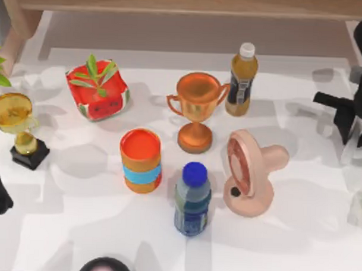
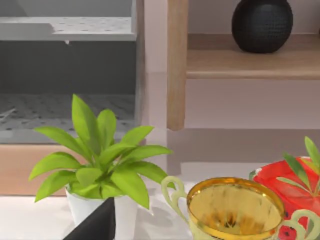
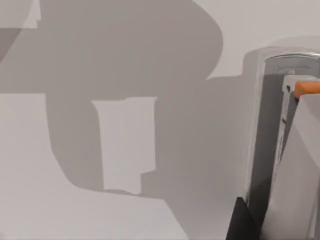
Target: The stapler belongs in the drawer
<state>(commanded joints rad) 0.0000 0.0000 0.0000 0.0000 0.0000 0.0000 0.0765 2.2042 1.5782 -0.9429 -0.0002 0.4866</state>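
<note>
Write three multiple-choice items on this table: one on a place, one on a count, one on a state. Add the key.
1. Which thing stands nearest the top view's left edge?
A. pink fan
B. gold trophy
C. orange can

2. How many bottles are there?
A. one
B. two
C. four

3. How does the copper trophy stand?
A. upright
B. on its side
C. upside down

Key:
1. B, the gold trophy sits right at the left edge.
2. B, there is a blue-capped bottle and a white-capped bottle.
3. A, its cup opens upward over its foot.
</note>
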